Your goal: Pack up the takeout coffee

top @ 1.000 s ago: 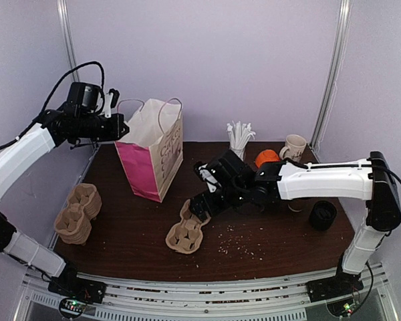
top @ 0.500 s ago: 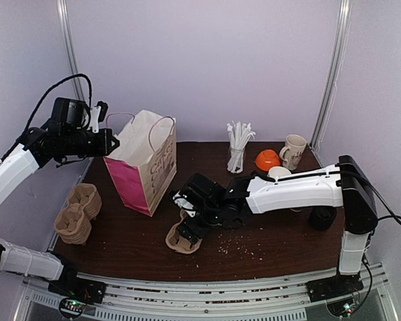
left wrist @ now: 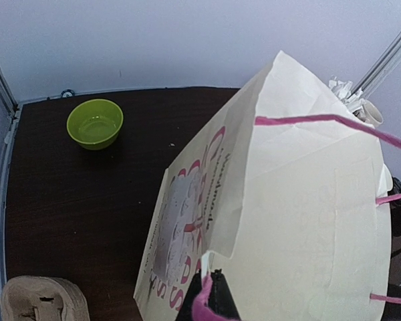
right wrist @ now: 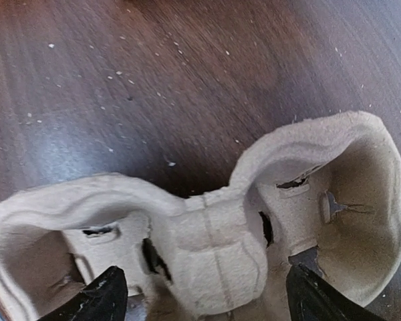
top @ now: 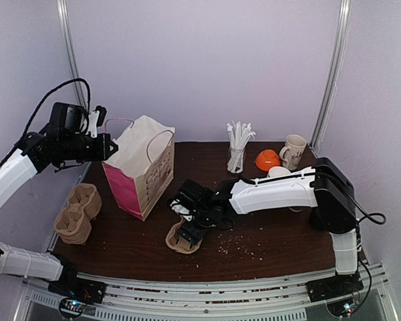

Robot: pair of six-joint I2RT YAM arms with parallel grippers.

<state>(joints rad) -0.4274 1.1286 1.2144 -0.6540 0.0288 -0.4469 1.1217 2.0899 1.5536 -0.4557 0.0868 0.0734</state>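
Note:
My left gripper [top: 105, 148] is shut on the pink cord handle of the cream and pink paper bag [top: 141, 172], holding its mouth open; in the left wrist view the cord runs between the black fingertips [left wrist: 211, 295]. My right gripper [top: 191, 226] is low over a two-cup pulp carrier [top: 182, 239] lying on the table. It is open, one finger [right wrist: 104, 297] in each well [right wrist: 347, 200], with the centre ridge [right wrist: 217, 257] between them. The takeout coffee is hidden behind the right arm; only a pale round rim [top: 279, 171] shows there.
A stack of pulp carriers [top: 76, 214] sits at the left table edge. A jar of white stirrers [top: 238, 146], an orange bowl [top: 266, 159] and a cream mug [top: 294, 150] stand at the back right. A green bowl [left wrist: 95, 124] lies behind the bag. Crumbs dot the tabletop [top: 244, 246].
The left gripper drew the bag's handle left, and the bag shifted and tipped with it. The right arm swung left and down onto the carrier, its jaws narrowing a little.

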